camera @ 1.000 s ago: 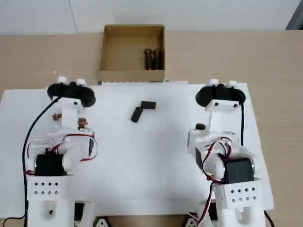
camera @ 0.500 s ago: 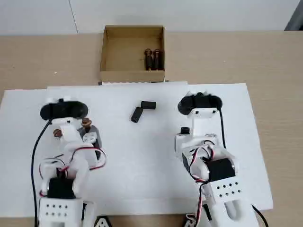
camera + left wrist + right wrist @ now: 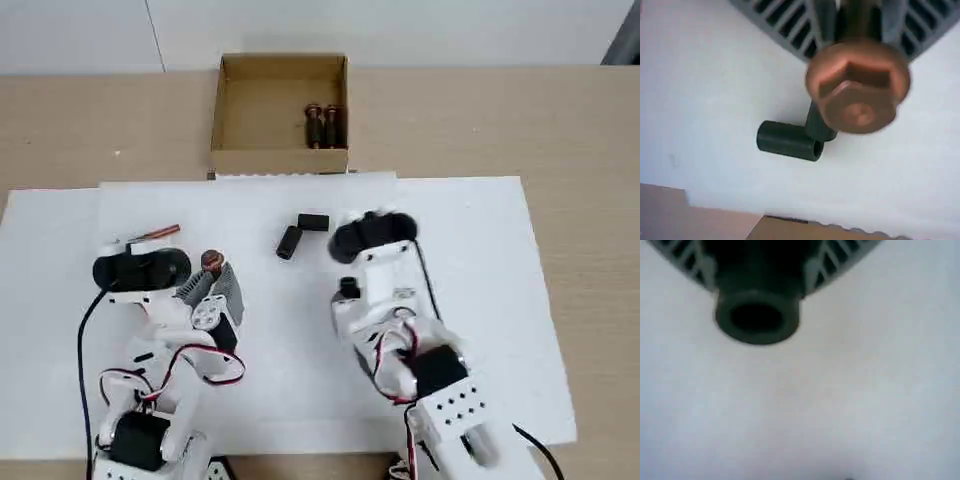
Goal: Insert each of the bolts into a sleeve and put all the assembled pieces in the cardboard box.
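Left wrist view, left gripper (image 3: 858, 22) clamps bolt (image 3: 858, 89), head facing camera, right gripper (image 3: 758, 265) clamps sleeve (image 3: 758, 317) end-on.

I can't read any text, label, number or sign in these views. The head of the bolt (image 3: 857, 92) is close to the left wrist camera, but it's too blurred for me to make out a stamp.
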You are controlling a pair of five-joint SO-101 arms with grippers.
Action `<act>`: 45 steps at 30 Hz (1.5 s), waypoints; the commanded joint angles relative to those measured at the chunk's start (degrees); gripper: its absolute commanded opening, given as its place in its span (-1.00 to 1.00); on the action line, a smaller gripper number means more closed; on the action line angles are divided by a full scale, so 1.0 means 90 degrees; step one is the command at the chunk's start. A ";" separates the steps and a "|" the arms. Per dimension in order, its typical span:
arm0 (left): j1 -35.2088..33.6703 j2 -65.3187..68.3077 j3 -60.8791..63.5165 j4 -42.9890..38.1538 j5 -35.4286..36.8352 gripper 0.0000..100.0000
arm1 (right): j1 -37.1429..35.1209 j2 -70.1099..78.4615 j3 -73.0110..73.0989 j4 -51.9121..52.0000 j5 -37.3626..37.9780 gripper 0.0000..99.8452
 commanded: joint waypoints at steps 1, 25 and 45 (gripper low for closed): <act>0.0029 -0.0186 0.0220 -0.0205 0.0303 -0.99 | -0.0425 -0.0132 0.0020 -0.0454 0.0078 -0.99; 0.0527 -0.0176 0.0503 -0.0957 0.1973 -0.99 | -0.1665 -0.4918 0.2813 -0.0249 0.1514 -0.99; 0.1270 -0.0166 0.0464 -0.1915 0.2090 -0.99 | -0.1695 -0.4840 0.2833 0.0317 0.1485 -0.99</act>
